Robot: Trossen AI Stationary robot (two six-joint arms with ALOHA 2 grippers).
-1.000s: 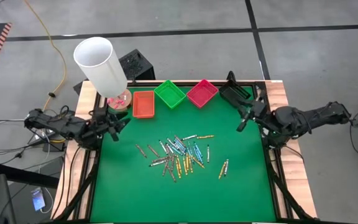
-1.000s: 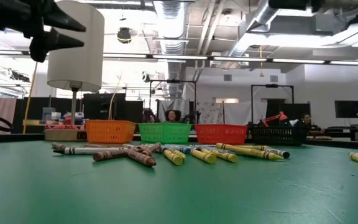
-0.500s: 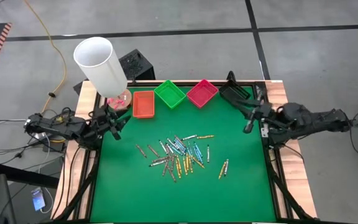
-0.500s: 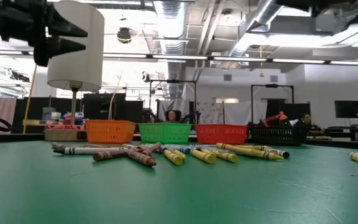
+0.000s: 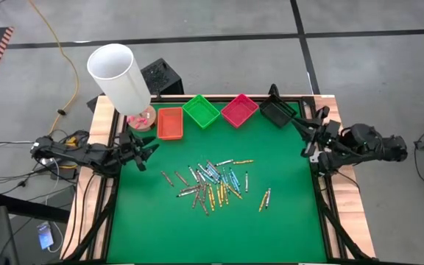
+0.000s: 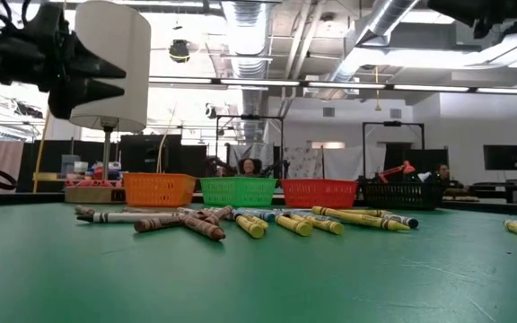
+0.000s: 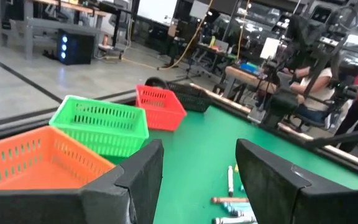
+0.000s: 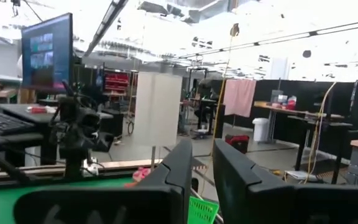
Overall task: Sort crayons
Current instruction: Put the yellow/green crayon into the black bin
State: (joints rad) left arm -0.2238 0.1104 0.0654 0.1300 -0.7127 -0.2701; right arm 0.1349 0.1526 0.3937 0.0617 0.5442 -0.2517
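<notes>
The crayons lie loose in a heap on the green mat at mid-table, with one yellow and one white one a little to the right. In the low view the crayons lie flat in a row. My left gripper hovers open over the mat's left edge, level, pointing toward the trays and the heap; nothing is between its fingers. My right gripper hangs over the mat's right edge near the black tray. Its fingers stand a narrow gap apart with nothing between them.
Along the far edge stand an orange tray, a green tray, a pink tray and a black tray. A tall white lampshade rises at the far left corner. People sit in the room beyond the table.
My left gripper has sunk lower, staying open. My right gripper has drawn back toward the table's right edge, away from the heap, and has turned somewhat. The crayons have not moved.
</notes>
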